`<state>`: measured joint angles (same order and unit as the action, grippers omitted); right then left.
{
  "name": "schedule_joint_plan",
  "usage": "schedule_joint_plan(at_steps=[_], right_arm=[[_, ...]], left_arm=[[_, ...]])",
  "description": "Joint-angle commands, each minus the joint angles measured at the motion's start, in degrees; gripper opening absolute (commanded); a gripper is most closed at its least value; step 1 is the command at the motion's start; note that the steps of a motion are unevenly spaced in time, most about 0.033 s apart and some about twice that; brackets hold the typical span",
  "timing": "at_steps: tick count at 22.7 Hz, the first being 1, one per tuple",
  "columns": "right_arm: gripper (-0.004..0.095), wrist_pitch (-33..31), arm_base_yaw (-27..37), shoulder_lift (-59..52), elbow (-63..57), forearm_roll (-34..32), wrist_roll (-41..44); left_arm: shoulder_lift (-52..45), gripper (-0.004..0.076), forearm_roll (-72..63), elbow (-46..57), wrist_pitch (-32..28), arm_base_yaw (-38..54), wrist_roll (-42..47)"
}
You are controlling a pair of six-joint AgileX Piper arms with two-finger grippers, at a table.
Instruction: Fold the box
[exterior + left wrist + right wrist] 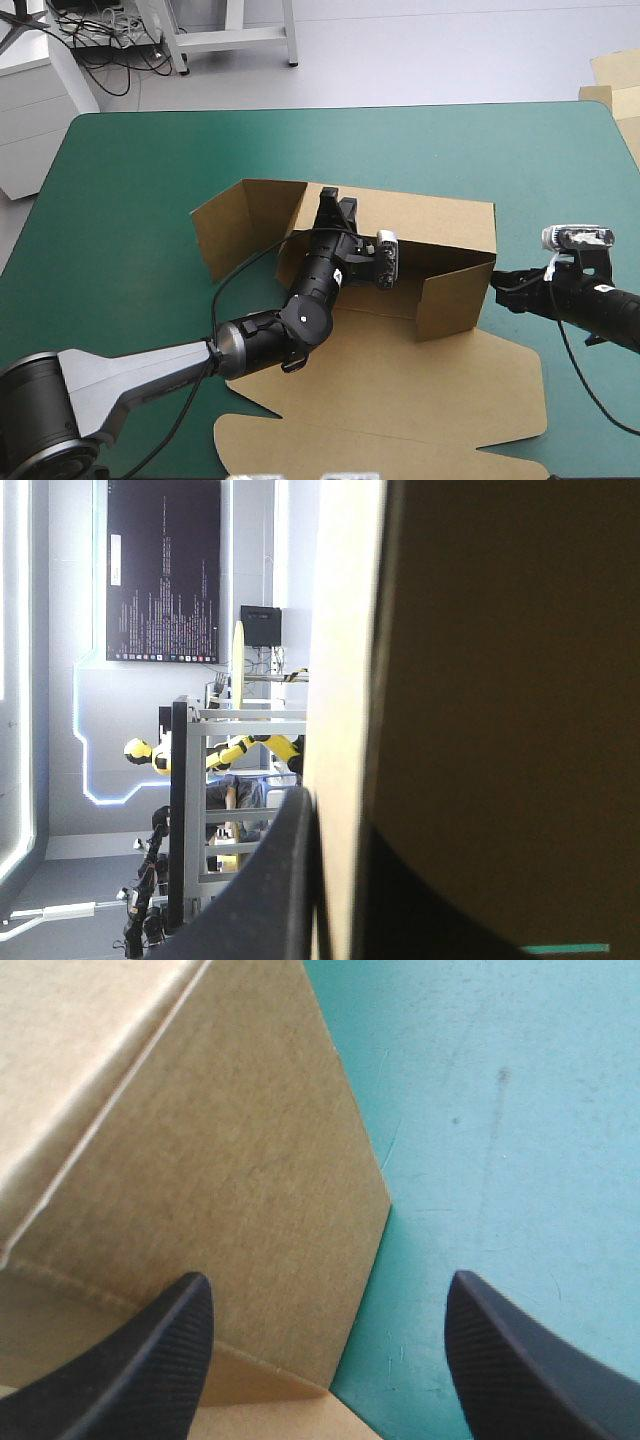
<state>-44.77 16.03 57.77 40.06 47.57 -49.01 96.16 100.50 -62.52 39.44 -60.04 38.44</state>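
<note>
Our left fingers (335, 205) pinch the back wall of the brown box (400, 380). Its side wall stands just ahead of our right fingers (512, 287), which are spread apart. We should push it slowly and straight.

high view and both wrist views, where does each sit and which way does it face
High view: above, behind the robot, looking down at the table; both arms show, left gripper on the box's far wall, right gripper by its right wall.
Left wrist view: turned, level into the room along the clamped board; its own fingers show.
Right wrist view: down at a box corner and the cover between its open fingers.
All three show the box.
</note>
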Motion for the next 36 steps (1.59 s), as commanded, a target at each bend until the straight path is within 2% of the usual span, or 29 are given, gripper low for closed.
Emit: schedule_joint_plan(at_steps=[1,10,15,18,22,25,28,36], right_arm=[[0.062,-0.69,0.03,-3.18,-0.2,3.14,-3.21],[0.062,-4.87,0.03,-3.78,-0.48,3.14,-10.99],[0.062,-2.91,0.03,-3.42,-0.48,4.55,-18.12],[0.062,-2.81,0.03,-0.81,-0.48,10.93,-25.78],[0.062,-3.31,0.03,3.75,-0.48,16.91,-28.32],[0.062,-2.52,0.03,5.36,-0.48,26.37,-32.73],[0.062,0.17,0.03,5.47,-0.48,27.48,-32.64],[0.062,-1.16,0.03,5.47,-0.48,29.4,-30.75]], left_arm=[[-1.46,-0.001,0.28,0.1,0.12,0.34,1.68],[-1.46,-0.001,0.28,0.1,0.12,0.34,1.68],[-1.46,-0.001,0.28,0.1,0.12,0.34,1.68],[-1.46,-0.001,0.28,0.1,-0.01,0.34,1.68],[-1.46,-0.001,0.28,0.1,-0.55,0.34,1.68],[-1.46,-0.001,0.28,0.1,-1.48,0.34,1.68],[-1.46,-0.001,0.28,0.1,-1.61,0.34,1.68],[-1.46,-0.001,0.28,0.1,-1.61,0.34,1.68]])
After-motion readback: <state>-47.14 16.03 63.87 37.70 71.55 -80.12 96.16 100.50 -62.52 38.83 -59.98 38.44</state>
